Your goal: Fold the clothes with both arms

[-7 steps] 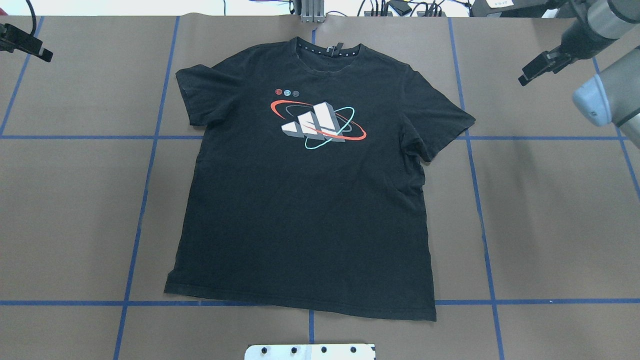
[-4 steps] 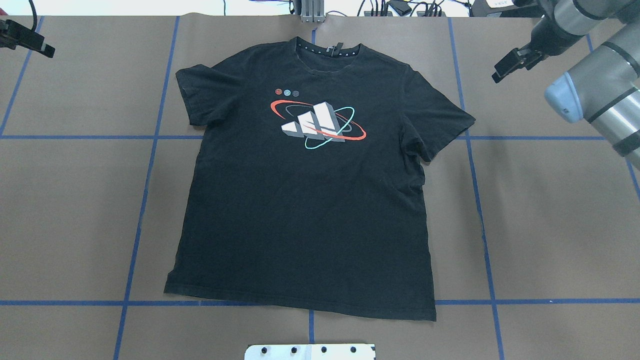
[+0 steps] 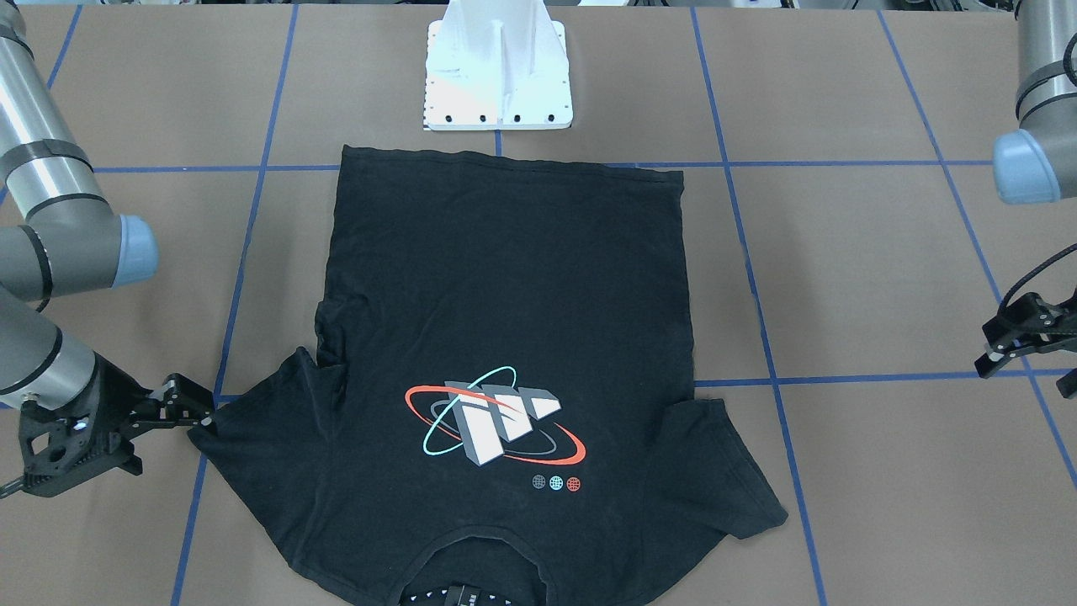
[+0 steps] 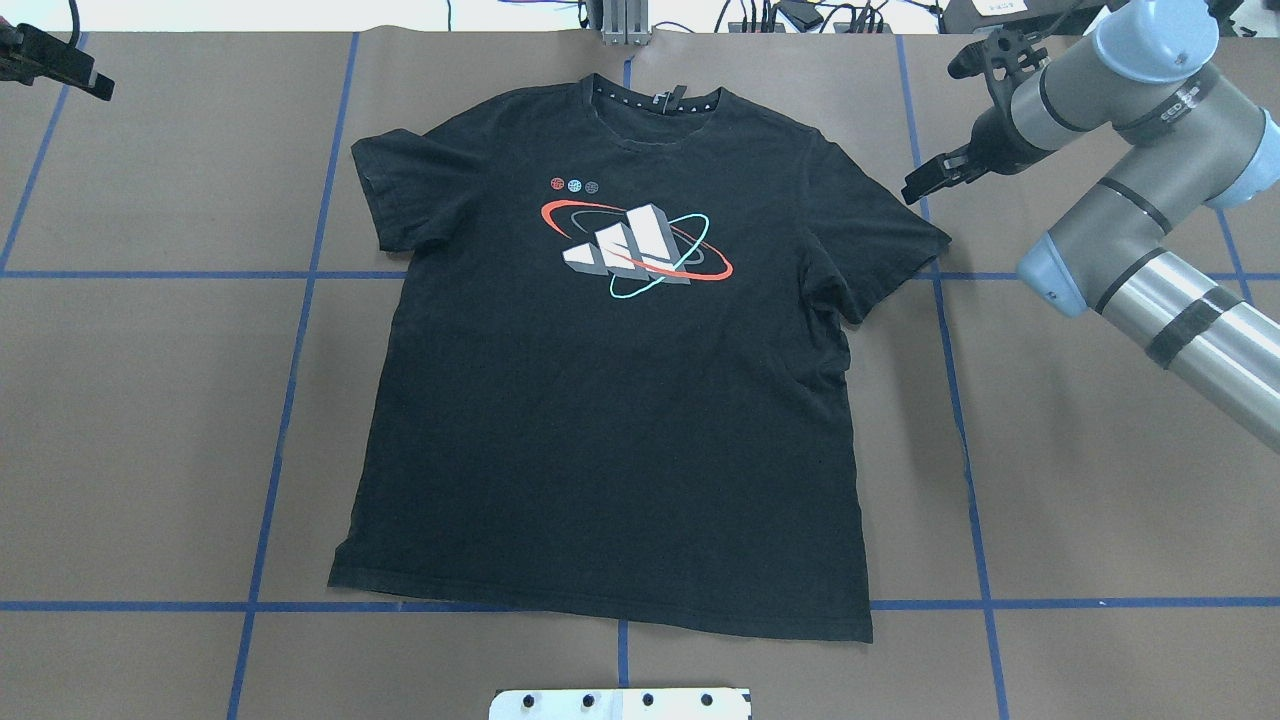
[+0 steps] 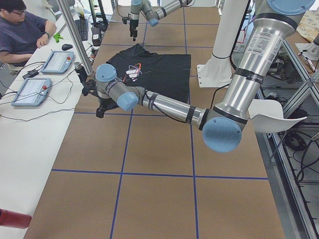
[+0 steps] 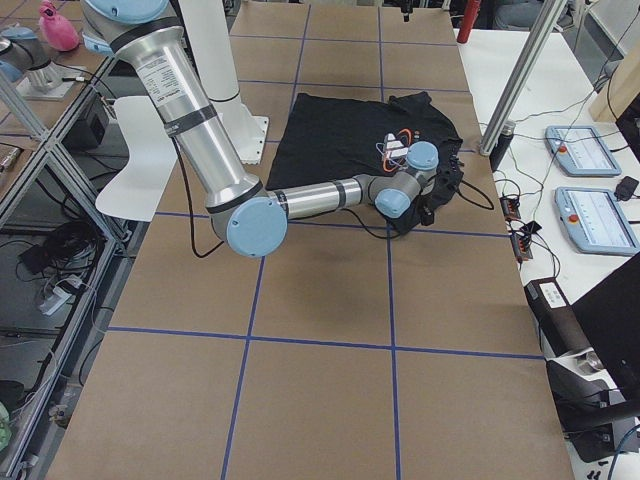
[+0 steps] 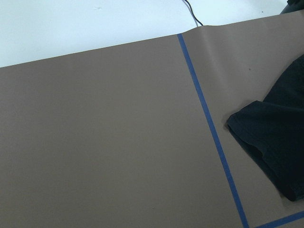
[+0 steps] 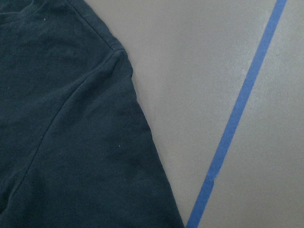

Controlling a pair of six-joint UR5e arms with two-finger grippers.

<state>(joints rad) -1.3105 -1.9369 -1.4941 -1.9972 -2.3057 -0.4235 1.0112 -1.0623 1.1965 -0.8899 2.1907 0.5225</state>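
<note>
Clothes: black short-sleeved cotton T-shirt (image 4: 610, 420), flat and print-up in the middle of the brown tabletop (image 4: 1100, 480)
Right pincer (image 4: 912, 192): right by the sleeve (image 4: 900, 235) edge, spread wide
Left pincer (image 4: 95, 88): far corner, well apart from the shirt, spread wide too

Black T-shirt (image 8: 61, 142) edge lies on brown table (image 8: 190, 61) beside blue tape line (image 8: 237, 109).

even, bright overhead light throughout; only soft shadows cast on brown table (image 4: 150, 400). slight glare seen on white mount plate (image 3: 498, 76). wrist views sharp, mildly grainy. black t-shirt (image 4: 610, 400) folds poorly resolved.
</note>
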